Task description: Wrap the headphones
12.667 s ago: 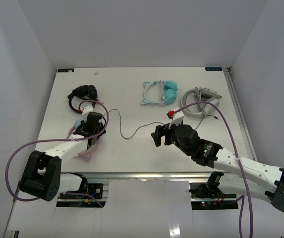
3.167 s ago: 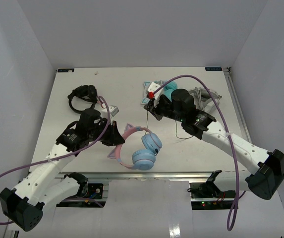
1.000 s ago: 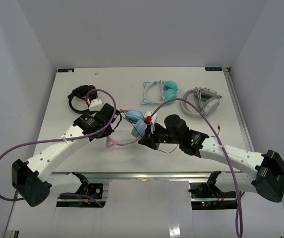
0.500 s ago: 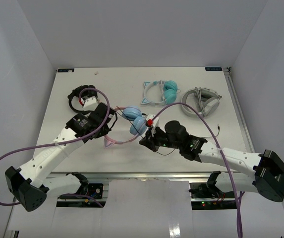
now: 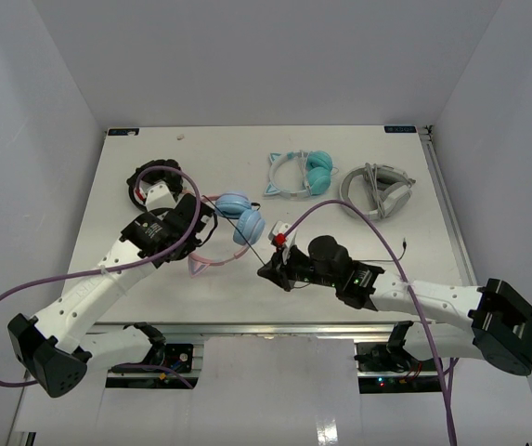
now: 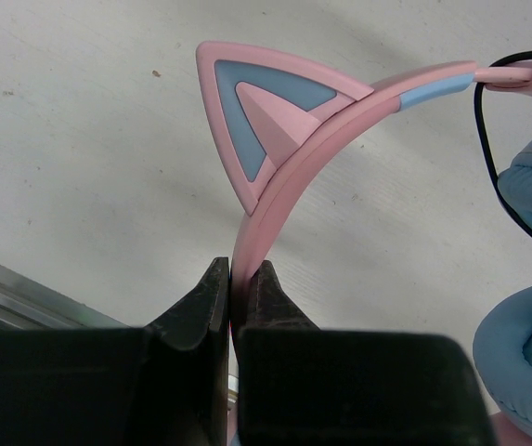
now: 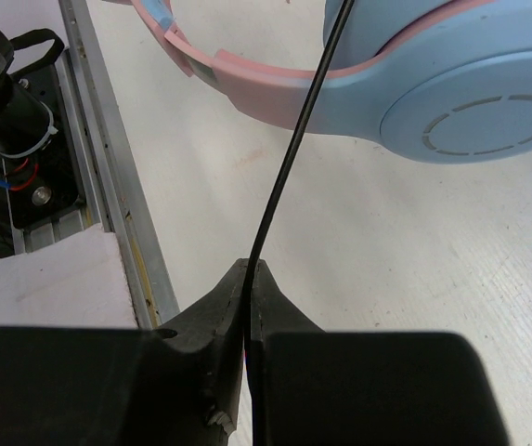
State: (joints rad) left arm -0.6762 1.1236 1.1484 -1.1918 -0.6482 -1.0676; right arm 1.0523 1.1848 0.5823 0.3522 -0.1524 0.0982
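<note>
Band of the headphones (image 6: 264, 130) vanishes between the left end effector (image 6: 235, 279) tips.

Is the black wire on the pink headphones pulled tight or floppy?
Pulled tight: the cable runs dead straight from the right gripper, jaws shut on it, up to the headphones.

The headphones (image 5: 247, 226) have a pink headband (image 6: 275, 195), a pink-and-blue cat ear (image 6: 256, 111), light blue ear cups (image 7: 470, 111) and a black cable (image 7: 289, 177).
</note>
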